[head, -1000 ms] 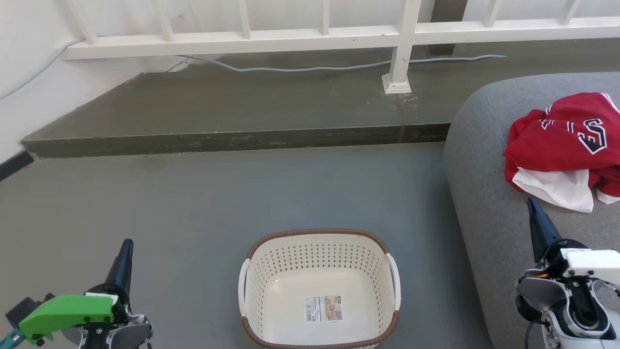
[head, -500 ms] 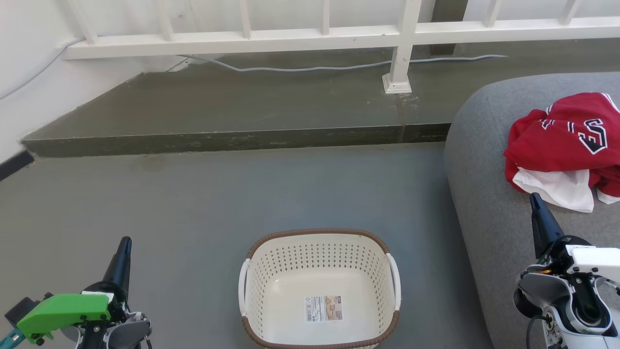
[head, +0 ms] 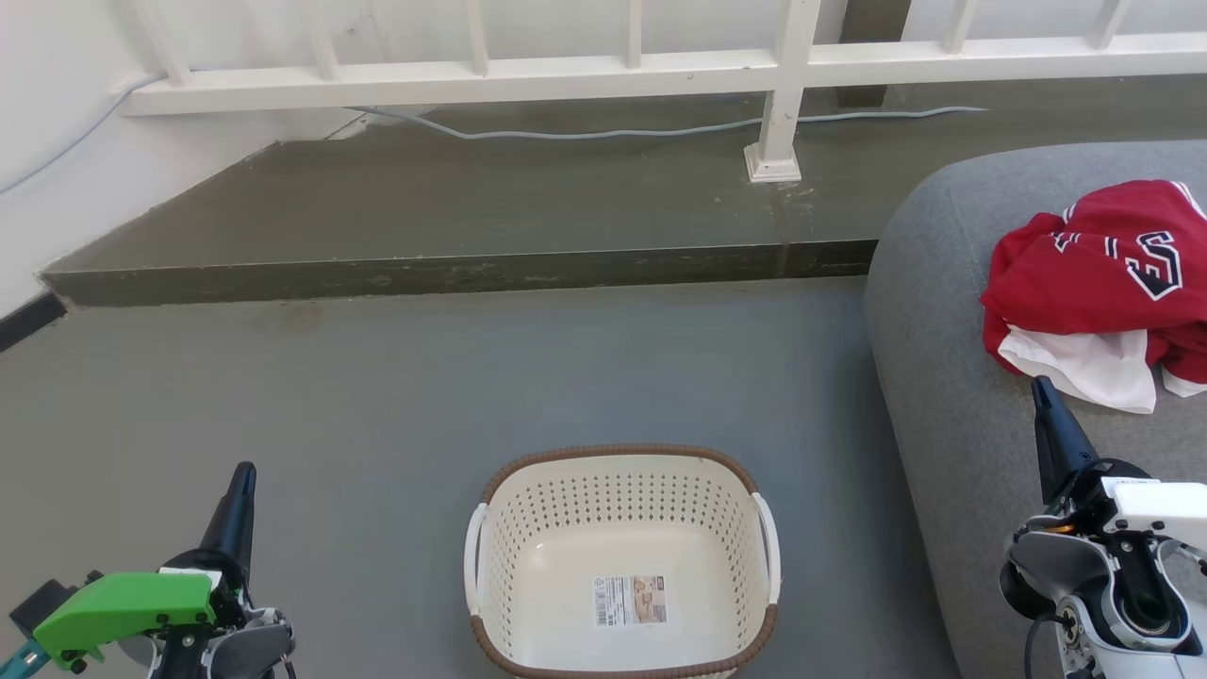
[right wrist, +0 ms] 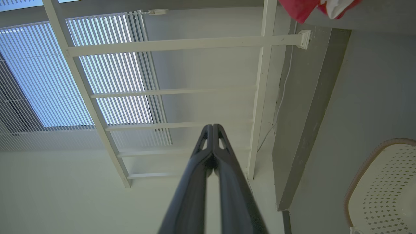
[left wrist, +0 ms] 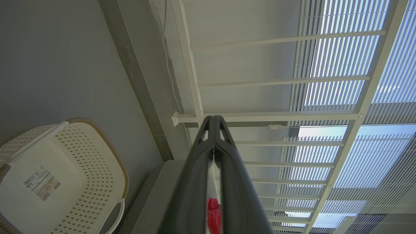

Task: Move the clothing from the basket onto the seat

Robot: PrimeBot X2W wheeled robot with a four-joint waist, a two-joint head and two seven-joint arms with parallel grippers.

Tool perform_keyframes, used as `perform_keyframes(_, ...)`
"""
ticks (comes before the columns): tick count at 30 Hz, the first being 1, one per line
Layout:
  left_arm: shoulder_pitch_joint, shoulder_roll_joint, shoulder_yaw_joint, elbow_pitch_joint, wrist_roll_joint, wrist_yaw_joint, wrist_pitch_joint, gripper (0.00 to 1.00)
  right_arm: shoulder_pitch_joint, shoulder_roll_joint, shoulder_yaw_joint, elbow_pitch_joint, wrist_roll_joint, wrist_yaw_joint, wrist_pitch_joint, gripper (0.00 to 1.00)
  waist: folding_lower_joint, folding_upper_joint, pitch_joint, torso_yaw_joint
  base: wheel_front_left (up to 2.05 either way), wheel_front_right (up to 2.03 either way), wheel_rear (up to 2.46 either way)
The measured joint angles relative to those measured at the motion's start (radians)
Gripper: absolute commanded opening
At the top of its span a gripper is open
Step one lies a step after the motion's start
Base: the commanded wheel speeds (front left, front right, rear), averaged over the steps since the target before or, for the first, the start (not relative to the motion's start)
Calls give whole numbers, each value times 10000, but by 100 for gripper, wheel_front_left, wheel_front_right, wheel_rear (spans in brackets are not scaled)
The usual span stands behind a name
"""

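The red clothing (head: 1099,283) with white trim and dark characters lies bunched on the grey seat (head: 943,377) at the right. The cream basket (head: 764,528) stands on the floor at bottom centre, holding nothing but a label on its bottom. My left gripper (head: 245,471) is shut at the lower left, apart from the basket. My right gripper (head: 1039,385) is shut above the seat, just below the clothing's white edge. In the left wrist view the shut gripper (left wrist: 214,117) points past the basket (left wrist: 107,143); a strip of clothing (left wrist: 213,216) shows red. The right wrist view has the shut gripper (right wrist: 213,126), clothing (right wrist: 299,8) and basket (right wrist: 380,195).
A raised concrete step (head: 453,269) runs across the floor behind the basket. A white railing (head: 783,85) with a post stands on it, and a grey cable (head: 613,130) lies along its foot. A white wall (head: 38,189) closes the left side.
My right gripper has held still. The left gripper, basket and clothing have stayed put.
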Motion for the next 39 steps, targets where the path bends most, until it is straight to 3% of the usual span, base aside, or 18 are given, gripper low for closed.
perform_keyframes(39, -102, -12, 13, 46, 0, -12, 2, 0, -2, 6, -19, 54, 0, 0, 13, 0, 0, 0, -2, 0, 0, 0, 0)
